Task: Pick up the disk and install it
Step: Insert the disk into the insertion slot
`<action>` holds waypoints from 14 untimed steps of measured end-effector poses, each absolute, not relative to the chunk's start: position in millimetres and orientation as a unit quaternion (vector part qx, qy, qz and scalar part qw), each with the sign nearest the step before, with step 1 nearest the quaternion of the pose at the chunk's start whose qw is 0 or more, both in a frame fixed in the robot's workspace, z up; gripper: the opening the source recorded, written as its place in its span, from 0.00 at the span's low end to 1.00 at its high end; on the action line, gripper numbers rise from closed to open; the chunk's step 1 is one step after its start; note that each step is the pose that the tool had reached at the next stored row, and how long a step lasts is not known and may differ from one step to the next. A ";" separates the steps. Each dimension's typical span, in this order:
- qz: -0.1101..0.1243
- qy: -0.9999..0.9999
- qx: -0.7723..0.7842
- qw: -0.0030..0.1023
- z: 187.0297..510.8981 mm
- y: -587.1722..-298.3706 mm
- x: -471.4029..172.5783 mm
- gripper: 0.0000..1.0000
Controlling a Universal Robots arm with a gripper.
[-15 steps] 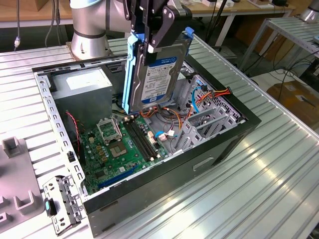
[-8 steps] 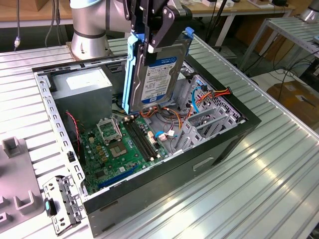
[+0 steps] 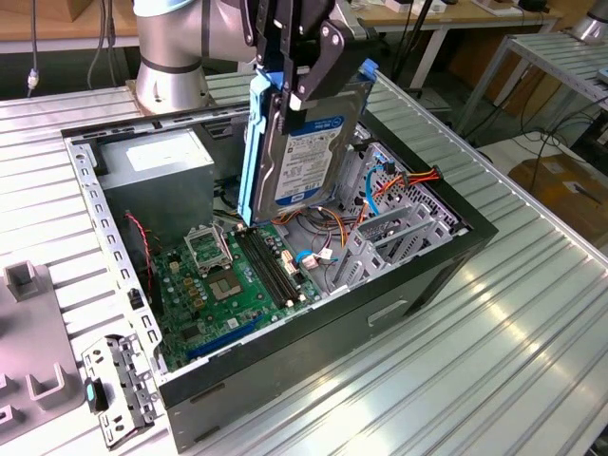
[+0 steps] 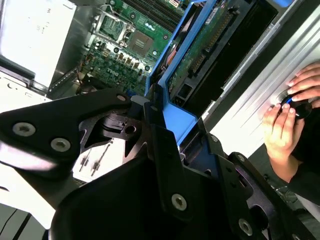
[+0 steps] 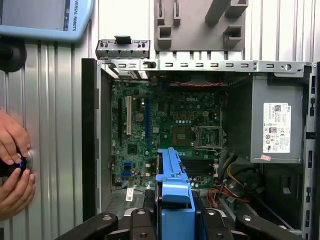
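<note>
Gripper (image 3: pixel 294 95) is closed on the disk, a flat rectangular silver hard drive with a white label, a blue top band and a blue plastic frame (image 3: pixel 309 157). The black fingers clamp its upper end, and the blue frame shows between them in both wrist views (image 4: pixel 172 117) (image 5: pixel 175 200).

The disk hangs on edge with its long axis close to vertical and the top leaning slightly. The labelled face looks toward the exterior view's right. The opposite face, carrying a green circuit board, shows in the second wrist view (image 4: pixel 200 55).

The disk's lower end points down into the open black computer case (image 3: pixel 427 275). It sits above the green motherboard (image 3: pixel 228 285), close to the long black memory slots (image 3: pixel 271 271). I cannot tell whether it touches anything there.

A grey metal box with a white sticker (image 3: pixel 157 166) occupies the case's far corner. The case lies on the ribbed aluminium bench (image 3: pixel 494 361). A small grey cage with a blue latch (image 3: pixel 119 389) sits outside the case on the bench. A person's hands (image 5: pixel 12 165) rest on the bench beside the case.
</note>
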State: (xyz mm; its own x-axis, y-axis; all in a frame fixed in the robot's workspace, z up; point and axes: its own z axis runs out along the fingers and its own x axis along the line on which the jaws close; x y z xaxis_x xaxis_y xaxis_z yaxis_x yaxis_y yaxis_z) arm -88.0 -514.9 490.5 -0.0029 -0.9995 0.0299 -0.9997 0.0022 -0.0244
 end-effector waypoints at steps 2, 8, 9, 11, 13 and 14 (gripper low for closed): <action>0.020 -0.708 0.706 0.002 489.5 -518.4 -84.3 0.37; 0.021 -0.708 0.706 0.003 485.0 -521.0 -47.5 0.37; 0.021 -0.708 0.706 0.004 484.4 -521.1 -42.6 0.37; 0.021 -0.708 0.706 0.004 482.8 -521.8 -32.0 0.37; 0.021 -0.708 0.706 0.004 481.7 -524.2 -25.3 0.37; 0.021 -0.708 0.706 0.004 481.2 -526.4 -24.0 0.37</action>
State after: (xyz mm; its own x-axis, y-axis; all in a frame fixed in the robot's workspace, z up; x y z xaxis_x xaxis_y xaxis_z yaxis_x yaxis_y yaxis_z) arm -24.0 -526.4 481.2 -0.0028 -0.9994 0.0351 -0.9997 0.0020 -0.0243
